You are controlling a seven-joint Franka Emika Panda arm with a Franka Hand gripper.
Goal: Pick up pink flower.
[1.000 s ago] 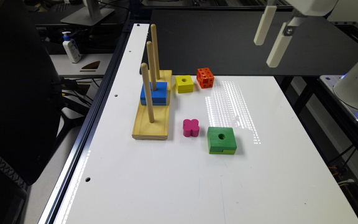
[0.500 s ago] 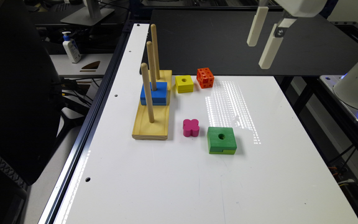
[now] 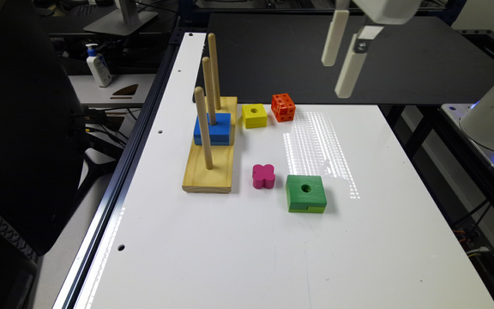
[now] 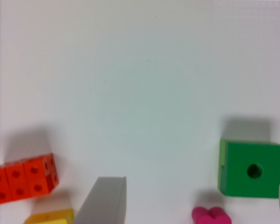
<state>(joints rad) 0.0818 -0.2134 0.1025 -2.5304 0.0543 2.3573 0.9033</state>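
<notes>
**Gripper held high above the table, pink flower untouched below**

The gripper (image 3: 339,79) is seen raised well above the white table (image 3: 238,257), near its far edge, with its two pale fingers (image 3: 334,37) spread apart and nothing held between them. In the wrist view, one grey finger (image 4: 102,200) is seen near the orange cube and the edge of the other at the frame's border beyond the green block, a wide gap being left between them.

The pink flower (image 3: 263,176) is seen lying flat on the table, far below the gripper and well apart from it. It is placed between the wooden peg board (image 3: 208,171) on the exterior view's left and the green square block (image 3: 305,194) on the exterior view's right, just beside both but touching neither. In the wrist view only part of the pink flower (image 4: 211,216) is caught at the frame's edge, close to the green square block (image 4: 250,169).

A blue block (image 3: 212,128) is seen threaded on the middle peg of the board. Farther back, a yellow block (image 3: 254,115) and an orange perforated cube (image 3: 283,107) are set side by side, apart from each other. A pump bottle (image 3: 98,65) is seen on a side surface beyond the table.
</notes>
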